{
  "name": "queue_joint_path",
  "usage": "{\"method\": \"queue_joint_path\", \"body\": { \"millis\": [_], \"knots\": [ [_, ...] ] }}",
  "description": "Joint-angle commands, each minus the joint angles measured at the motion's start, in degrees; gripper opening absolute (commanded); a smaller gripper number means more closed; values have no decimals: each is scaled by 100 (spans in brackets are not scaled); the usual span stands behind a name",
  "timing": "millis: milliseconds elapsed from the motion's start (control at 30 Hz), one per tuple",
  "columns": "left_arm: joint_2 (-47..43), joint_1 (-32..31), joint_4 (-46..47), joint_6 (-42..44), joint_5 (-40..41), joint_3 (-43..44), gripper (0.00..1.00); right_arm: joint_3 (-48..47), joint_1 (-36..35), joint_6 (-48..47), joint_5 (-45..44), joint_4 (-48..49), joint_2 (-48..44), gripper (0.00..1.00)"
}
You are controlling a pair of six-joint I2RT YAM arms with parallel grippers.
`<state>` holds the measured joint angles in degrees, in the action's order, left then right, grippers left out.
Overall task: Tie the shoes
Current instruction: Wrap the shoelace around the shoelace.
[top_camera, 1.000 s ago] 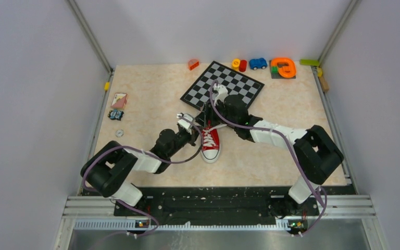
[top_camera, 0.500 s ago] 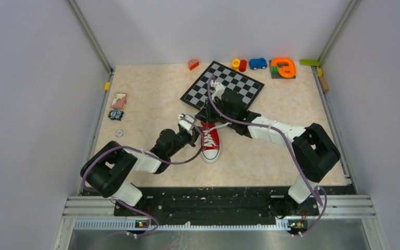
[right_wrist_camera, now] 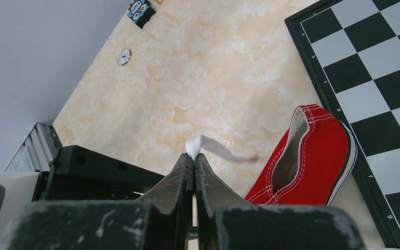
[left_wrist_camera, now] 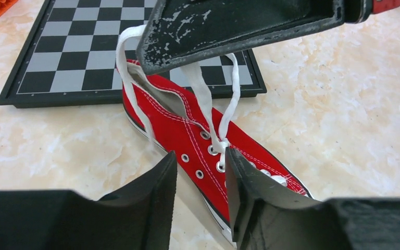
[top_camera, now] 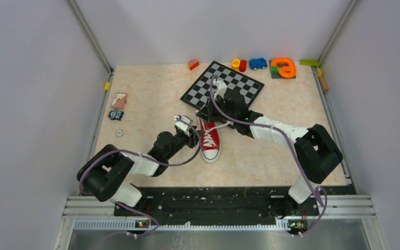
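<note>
Since a second ago my left gripper (left_wrist_camera: 200,165) has let go and barely moved, while my right gripper (right_wrist_camera: 194,159) has closed.

- **Left jaws:** parted, with nothing between them, poised just beside the eyelet row on the side of the shoe toward my left.
- **Right jaws:** clenched on a white lace (right_wrist_camera: 214,149), whose end bulges out at the fingertips. From the left wrist, two lace strands rise from the top eyelets to the scuffed black underside of my right gripper.
- **Task object:** the red sneaker (top_camera: 210,143) lies mid-table, toe toward my bases. Its heel is at the near edge of the chessboard (top_camera: 223,86), touching or nearly so.
- **Open room:** bare tabletop (top_camera: 151,99) lies left of the shoe and to its near-right. The board's raised black rim closes off the far side, and both forearms converge over the heel. Plain walls and metal rails bound the table on three sides.
- **Far edge, well apart from the shoe:** an orange brick (top_camera: 193,64), yellow and red pegs (top_camera: 239,64), a blue car (top_camera: 258,63) and an orange curved piece (top_camera: 283,67).
- **Near the left edge:** a card (top_camera: 119,100), a small dark toy (top_camera: 116,115) and a pale disc (top_camera: 119,133).
- **Surfaces:** marbled beige top; red canvas with white stitching and metal eyelets; flat laces; black and pale grey squares.
</note>
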<state>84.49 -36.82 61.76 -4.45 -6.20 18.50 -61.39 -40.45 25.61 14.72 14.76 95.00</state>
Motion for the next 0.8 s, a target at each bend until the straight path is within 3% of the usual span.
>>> {"method": "queue_joint_path", "body": {
  "millis": [0,67,100,167,200,400,567,767],
  "knots": [
    [-317,-10,402,-261,320,-145,45,17,47,21,116,344,-245,0],
    [-351,-16,436,-285,353,-158,48,15,47,29,148,355,-245,0],
    [-339,-14,437,-295,340,-134,55,13,48,39,160,359,-245,0],
    [-286,-14,453,-302,322,-42,78,19,47,46,178,354,-246,0],
    [-255,-11,484,-306,364,-1,82,13,53,49,184,352,-245,0],
    [-281,-10,781,-295,948,-65,88,23,48,31,198,326,-245,0],
    [-323,34,55,-185,666,330,92,31,49,22,223,341,-245,0],
    [-124,92,-25,-169,276,628,93,6,51,46,263,334,-258,0]
  ]
}}
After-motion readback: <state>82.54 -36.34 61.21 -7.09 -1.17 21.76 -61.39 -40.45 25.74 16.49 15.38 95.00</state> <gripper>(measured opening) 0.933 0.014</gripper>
